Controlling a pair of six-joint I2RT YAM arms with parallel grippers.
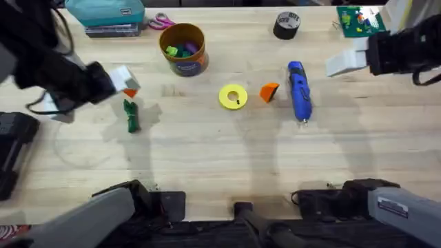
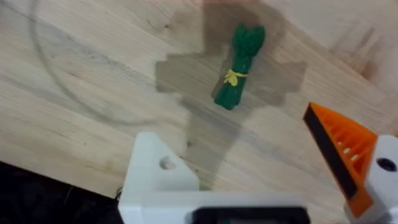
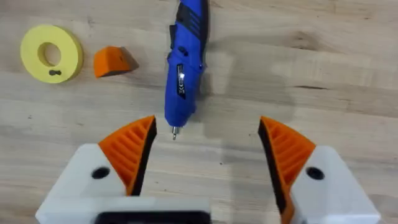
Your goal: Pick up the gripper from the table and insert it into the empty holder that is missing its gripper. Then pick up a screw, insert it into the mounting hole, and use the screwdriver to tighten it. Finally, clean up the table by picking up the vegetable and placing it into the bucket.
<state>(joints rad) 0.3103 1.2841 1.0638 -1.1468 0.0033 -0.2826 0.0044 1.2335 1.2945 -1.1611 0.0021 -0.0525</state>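
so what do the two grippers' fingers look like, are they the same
Not quite. The right gripper has two white angular fingers, each bearing an orange ribbed pad. The left gripper has the same white fingers, but one block is bare, showing a mounting hole. Both arms are black.

1. Setting: robotics lab or workshop bench.
2. Surface is a pale wood table [image 1: 220,165], bare, with two arm bases mounted at the near edge.
3. Tools lie about: blue screwdriver [image 1: 298,89], black tape roll [image 1: 286,25], pink-handled scissors [image 1: 161,22].
4. Green circuit board [image 1: 360,21] at the far right corner; teal case [image 1: 107,14] on a stack at the far left.
5. Loose printed parts: orange wedge [image 1: 269,91], yellow disc [image 1: 233,96].
6. Test props present: toy vegetable [image 1: 131,115], bucket [image 1: 183,48] of coloured bits.
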